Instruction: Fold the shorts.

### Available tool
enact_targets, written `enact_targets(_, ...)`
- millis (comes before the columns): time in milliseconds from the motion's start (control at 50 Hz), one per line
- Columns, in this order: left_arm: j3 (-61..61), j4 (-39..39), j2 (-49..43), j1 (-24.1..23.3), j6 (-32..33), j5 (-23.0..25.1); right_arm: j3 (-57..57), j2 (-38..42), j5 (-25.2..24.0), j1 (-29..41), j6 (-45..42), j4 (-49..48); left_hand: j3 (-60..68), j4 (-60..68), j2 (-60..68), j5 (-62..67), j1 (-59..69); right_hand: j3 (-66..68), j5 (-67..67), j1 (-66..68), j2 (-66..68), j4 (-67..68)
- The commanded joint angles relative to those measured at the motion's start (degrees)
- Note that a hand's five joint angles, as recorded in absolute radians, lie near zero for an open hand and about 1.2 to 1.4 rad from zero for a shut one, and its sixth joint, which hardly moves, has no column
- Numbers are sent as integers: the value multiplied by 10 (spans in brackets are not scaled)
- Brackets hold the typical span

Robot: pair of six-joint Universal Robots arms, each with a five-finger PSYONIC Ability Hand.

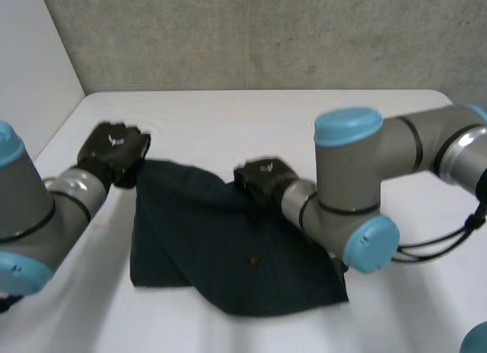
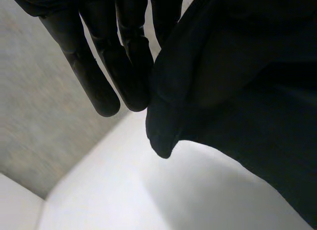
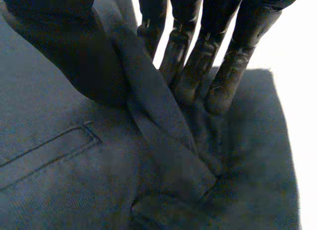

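Observation:
Dark navy shorts (image 1: 228,254) lie partly bunched on the white table (image 1: 251,117). My left hand (image 1: 114,151) is at their far left corner. In the left wrist view its fingers (image 2: 124,56) are nearly straight against a raised flap of the shorts (image 2: 247,91), which hangs above the table and is pinched at the hand. My right hand (image 1: 262,178) sits at the middle of the far edge. In the right wrist view its fingers (image 3: 218,41) hold the shorts (image 3: 59,165) up off the table, and a ridge of cloth (image 3: 158,116) is caught between them and the thumb (image 3: 64,51).
A grey wall (image 1: 266,33) stands behind the table and a pale panel (image 1: 30,64) borders its left side. My right arm's wrist (image 1: 358,216) hangs over the right part of the shorts. Bare tabletop lies beyond the shorts and to their right.

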Motion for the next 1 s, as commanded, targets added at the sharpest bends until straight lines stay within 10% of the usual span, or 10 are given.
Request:
enact_targets(20,181,4,-6,-19,2,-19,-180,-39,42,-18,-140,-84,120,117,118,147,142,127,152,244,124,123)
enact_targets(260,488,48,-7,-74,-18,-181,-223,-148,57,-54,-209,-339,120,117,118,147,142,127,152,244,124,123)
enact_targets(680,21,69,32,-87,-15,-129,127,-172,12,-52,-200,-159,120,117,118,147,142,127,152,244,124,123)
enact_targets(780,-32,91,38,-94,1,-89,170,-131,13,-54,-136,-86,120,117,118,147,142,-497,-472,-381,-500,-501)
enact_targets(1000,13,72,102,-142,47,-91,214,-143,13,-57,124,-119,120,117,118,147,142,-573,-548,-456,-576,-577)
